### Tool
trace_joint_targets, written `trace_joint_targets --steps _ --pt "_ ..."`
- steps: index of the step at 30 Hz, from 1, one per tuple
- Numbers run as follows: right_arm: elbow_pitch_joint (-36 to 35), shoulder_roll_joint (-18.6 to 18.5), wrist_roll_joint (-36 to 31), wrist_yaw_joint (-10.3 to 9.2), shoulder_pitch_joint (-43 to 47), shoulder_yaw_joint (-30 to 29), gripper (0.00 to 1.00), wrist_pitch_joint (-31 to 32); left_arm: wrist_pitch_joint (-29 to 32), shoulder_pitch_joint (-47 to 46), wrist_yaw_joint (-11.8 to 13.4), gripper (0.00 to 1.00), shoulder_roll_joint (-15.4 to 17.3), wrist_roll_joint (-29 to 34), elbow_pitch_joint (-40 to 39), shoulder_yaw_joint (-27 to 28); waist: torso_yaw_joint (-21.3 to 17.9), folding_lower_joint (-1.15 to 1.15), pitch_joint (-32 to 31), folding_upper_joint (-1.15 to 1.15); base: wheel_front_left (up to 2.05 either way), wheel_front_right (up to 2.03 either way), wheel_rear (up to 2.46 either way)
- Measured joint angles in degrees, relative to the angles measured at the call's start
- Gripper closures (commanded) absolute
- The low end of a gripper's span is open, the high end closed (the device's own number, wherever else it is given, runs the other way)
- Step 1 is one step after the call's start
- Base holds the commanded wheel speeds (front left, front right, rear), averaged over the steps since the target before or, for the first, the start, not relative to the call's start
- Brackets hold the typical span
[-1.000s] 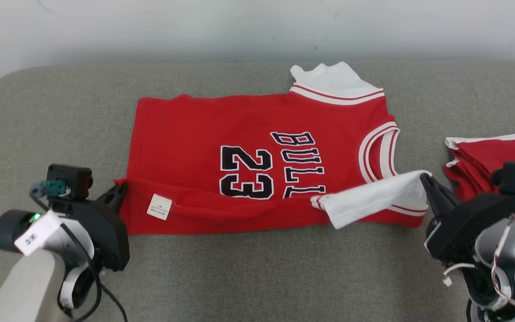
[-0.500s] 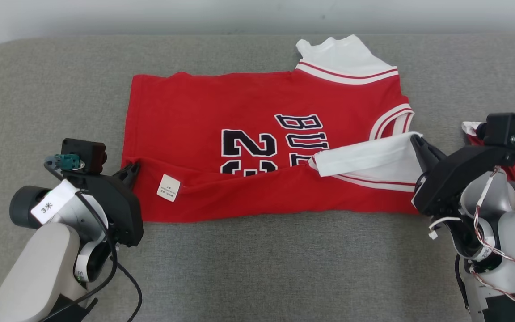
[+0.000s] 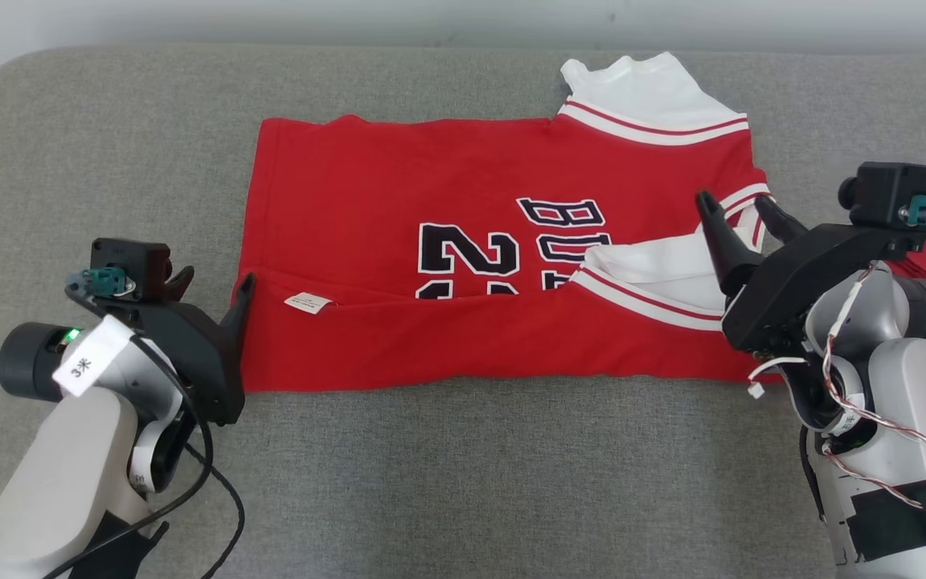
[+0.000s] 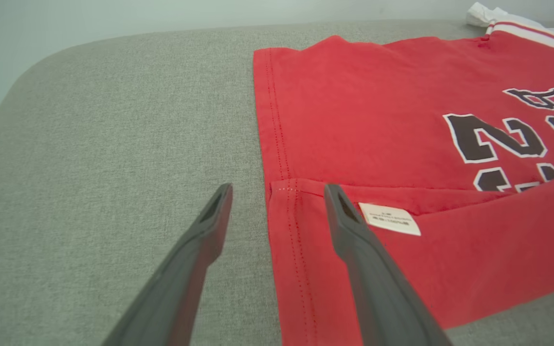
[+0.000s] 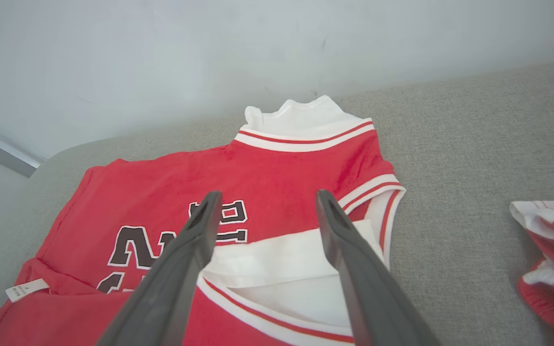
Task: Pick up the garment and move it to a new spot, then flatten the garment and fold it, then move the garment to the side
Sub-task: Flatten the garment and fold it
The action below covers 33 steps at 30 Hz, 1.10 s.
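Currently on the grey cushion (image 3: 463,482):

1. Jersey (image 3: 447,193), red, with black "23" and lettering. It lies flat across the middle of the cushion. Its near long edge is folded up over the lower half of the number. One white sleeve (image 3: 648,84) juts out at the far right corner.
2. Label (image 3: 308,302), white, on the folded strip near the jersey's left end. The left wrist view shows it flat with fine print too small to read (image 4: 389,218). The right wrist view shows it as a small tag at the lower left (image 5: 26,290).
3. Second sleeve (image 5: 282,259), white with red-striped trim, folded inward over the chest. The right wrist view shows it best, as two layers between the fingers. In the head view the right gripper partly hides it.
4. Pile (image 5: 551,240) of red-and-white cloth, to the right of the jersey and apart from it. The right wrist view shows it clearly. In the head view the arm covers most of it.
5. Left gripper (image 3: 215,281), jaws spread and empty, at the jersey's left edge. The left wrist view (image 4: 279,188) shows the stitched corner of the fold between the fingers. One finger is over the cushion and the other over the cloth. Whether they touch cannot be told.
6. Right gripper (image 3: 735,201), jaws spread and empty, at the jersey's right end beside the neck trim.
7. Wall (image 5: 161,57), pale, behind the cushion.
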Motion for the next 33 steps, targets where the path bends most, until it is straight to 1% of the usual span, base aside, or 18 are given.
trace_joint_targets --steps 4,7,11,14,16,24,29,31,33 --pt "0.5 -0.4 -0.4 2.03 -0.1 0.7 0.0 -2.2 -1.4 0.1 0.0 0.0 0.0 0.7 1.5 -0.2 0.0 0.0 -0.6 0.0 0.0 0.0 0.0" --pt "0.4 -2.2 -2.0 3.01 0.5 1.5 0.0 -2.7 -2.1 0.9 -0.1 0.0 0.1 0.8 2.0 -0.6 -0.1 -0.01 -1.4 0.0 0.0 0.0 0.0" --pt "0.2 -3.7 -4.0 2.91 6.3 1.7 0.0 -2.2 -3.1 4.1 -1.0 0.0 0.5 0.9 2.8 -1.7 -0.3 -0.01 -2.7 0.0 0.0 0.0 0.0" --pt "-0.4 -4.6 -5.3 2.34 11.1 1.7 0.0 -2.1 -3.6 6.5 -1.1 0.0 0.6 1.0 3.0 -2.4 -0.6 -0.01 -3.8 -0.01 0.0 0.0 0.0" --pt "-1.4 -5.2 -5.7 2.33 12.8 1.3 0.0 -2.1 -3.9 7.4 -1.0 0.0 0.5 1.3 3.0 -2.7 -0.8 -0.01 -4.3 -0.01 0.0 0.0 0.0" --pt "-1.6 -5.0 -6.7 0.9 16.7 0.7 0.0 -2.1 -5.6 8.7 -0.4 0.0 -0.4 1.8 3.7 -3.5 -1.9 -0.01 -4.7 -0.02 0.0 0.0 0.0" --pt "-0.2 -4.8 -6.9 0.78 17.4 0.0 0.0 -2.1 -6.1 8.7 0.0 0.0 -1.1 1.8 4.4 -3.9 -2.0 -0.01 -4.1 -0.02 0.0 0.0 0.0" --pt "0.7 -4.8 -6.8 0.34 17.5 -0.4 0.0 -2.1 -6.5 8.7 0.0 0.0 -1.2 1.8 4.7 -3.9 -1.9 -0.01 -3.9 -0.01 0.0 0.0 0.0" --pt "1.3 -4.7 -6.8 0.32 17.4 -0.9 0.0 -2.1 -6.8 8.6 0.0 0.0 -1.2 1.8 4.9 -3.9 -1.8 -0.01 -3.6 -0.01 0.0 0.0 0.0"
